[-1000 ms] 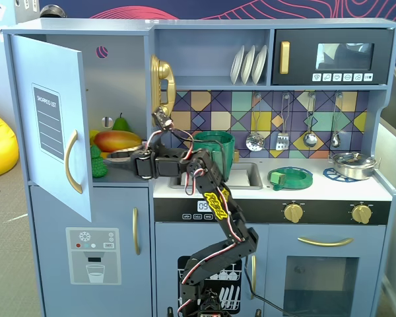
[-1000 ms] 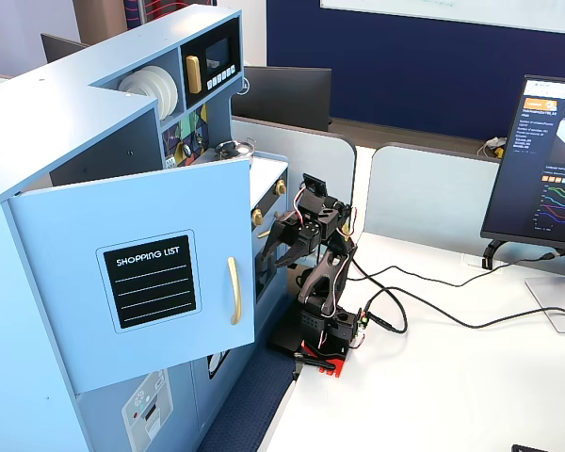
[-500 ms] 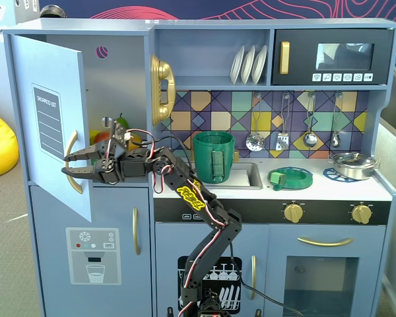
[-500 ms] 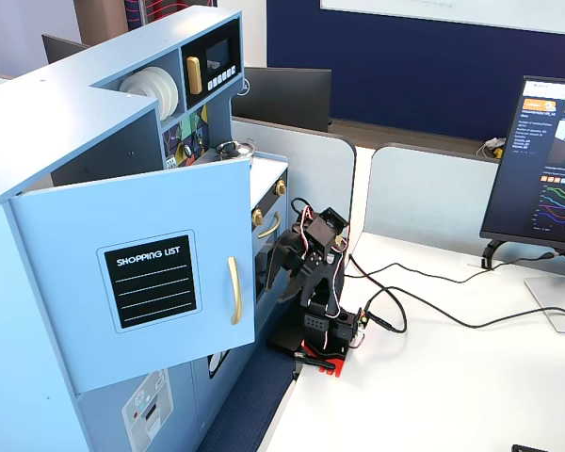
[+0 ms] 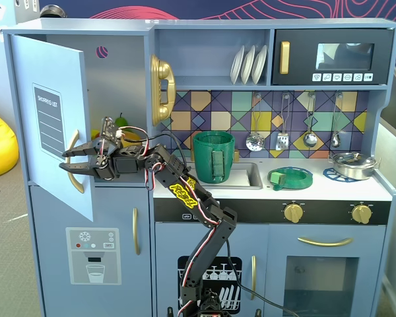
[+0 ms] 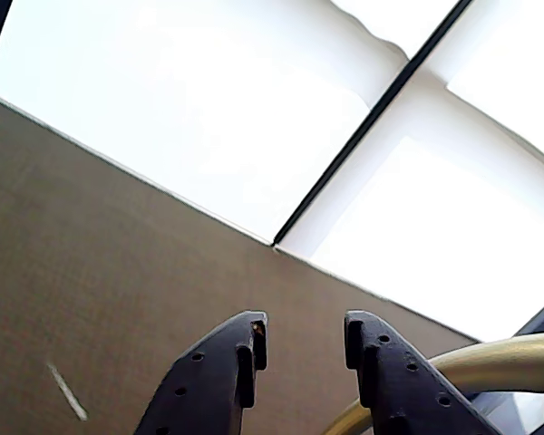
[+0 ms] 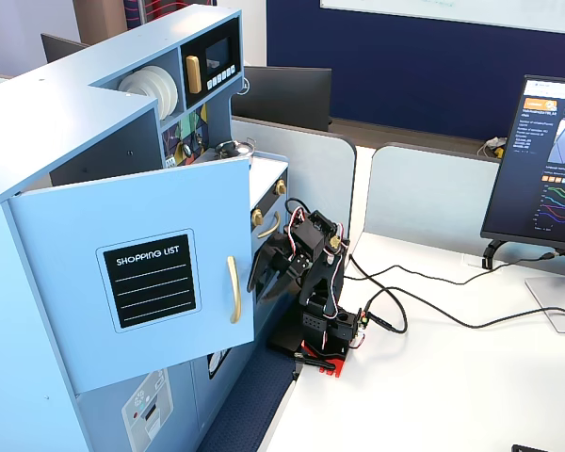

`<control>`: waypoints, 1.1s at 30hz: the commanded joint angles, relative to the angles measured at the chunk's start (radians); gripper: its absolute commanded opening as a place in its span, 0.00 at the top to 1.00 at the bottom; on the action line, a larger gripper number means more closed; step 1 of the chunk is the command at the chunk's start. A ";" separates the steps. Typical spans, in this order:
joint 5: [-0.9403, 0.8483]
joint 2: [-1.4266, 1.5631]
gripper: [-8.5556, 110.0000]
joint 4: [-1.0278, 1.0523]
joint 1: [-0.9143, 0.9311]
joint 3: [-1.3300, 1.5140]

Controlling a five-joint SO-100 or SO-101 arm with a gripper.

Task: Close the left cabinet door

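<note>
One pincer (image 5: 67,162), mine, fingers apart, straddling gold handle (image 5: 74,160) of left cabinet door (image 5: 53,112). Door hangs ajar, swung out from cabinet (image 5: 122,72). Handle long axis vertical. Door must swing back toward cabinet face, I judge.

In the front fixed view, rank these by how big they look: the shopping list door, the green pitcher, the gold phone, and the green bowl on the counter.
1. Shopping list door
2. Green pitcher
3. Gold phone, narrower but taller than the pitcher, so those two are close
4. Green bowl
</note>
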 commanded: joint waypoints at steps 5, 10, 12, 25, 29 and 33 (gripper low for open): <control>0.075 0.046 0.93 0.048 0.183 -0.075; 0.221 0.055 0.93 0.072 0.347 -0.091; 0.268 0.055 0.93 0.077 0.411 -0.094; 0.509 -0.034 0.93 -0.038 0.752 -0.077; 0.522 -0.034 0.93 -0.067 0.778 -0.054; 0.529 -0.037 0.93 -0.078 0.790 -0.049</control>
